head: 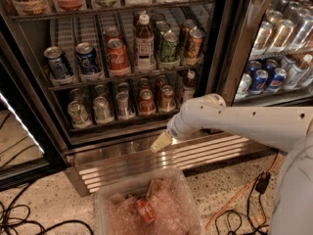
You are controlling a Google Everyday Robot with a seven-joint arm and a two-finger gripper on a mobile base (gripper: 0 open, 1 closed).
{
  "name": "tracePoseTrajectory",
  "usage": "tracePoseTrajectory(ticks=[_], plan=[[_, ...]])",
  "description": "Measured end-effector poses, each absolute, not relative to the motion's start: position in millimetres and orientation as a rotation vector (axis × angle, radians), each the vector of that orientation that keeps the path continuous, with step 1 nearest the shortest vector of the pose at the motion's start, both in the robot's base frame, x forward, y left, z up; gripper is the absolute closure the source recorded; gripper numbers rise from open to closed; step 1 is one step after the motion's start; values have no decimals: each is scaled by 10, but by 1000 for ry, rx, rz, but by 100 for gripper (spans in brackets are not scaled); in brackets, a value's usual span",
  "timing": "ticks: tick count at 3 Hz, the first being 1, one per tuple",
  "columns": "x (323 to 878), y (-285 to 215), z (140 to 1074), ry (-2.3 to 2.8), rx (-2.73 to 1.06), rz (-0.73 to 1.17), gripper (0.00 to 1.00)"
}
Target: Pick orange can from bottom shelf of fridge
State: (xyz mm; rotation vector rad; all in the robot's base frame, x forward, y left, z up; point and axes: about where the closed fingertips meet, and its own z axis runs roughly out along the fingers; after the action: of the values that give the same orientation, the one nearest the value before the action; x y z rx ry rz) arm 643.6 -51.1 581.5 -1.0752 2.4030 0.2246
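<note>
The orange can (167, 98) is standing upright on the bottom shelf (128, 124) of the fridge (221, 48), toward the right end of the row. A redder can (146, 102) is sitting just beside it on the left, and silver-grey cans (102, 109) are filling the lanes further left. The gripper (161, 142) is hanging below and in front of that shelf, against the ribbed steel base (210, 152) and apart from the orange can. Whether it is open or closed cannot be told. The white arm (244, 122) is reaching in from the right. On the floor before the base, a clear plastic bin (100, 199) is holding a red can (145, 210) lying among pale crumpled material. On the rack above, blue cans (59, 62) and a Coca-Cola can (117, 57) are standing.
</note>
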Motion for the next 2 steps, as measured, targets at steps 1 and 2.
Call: tracePoseTrajectory(ticks=[1,2], plan=[[6609,-687,5735,2393,-1007,124,0],[6770,-697,5808,2295,-1024,-4,0]])
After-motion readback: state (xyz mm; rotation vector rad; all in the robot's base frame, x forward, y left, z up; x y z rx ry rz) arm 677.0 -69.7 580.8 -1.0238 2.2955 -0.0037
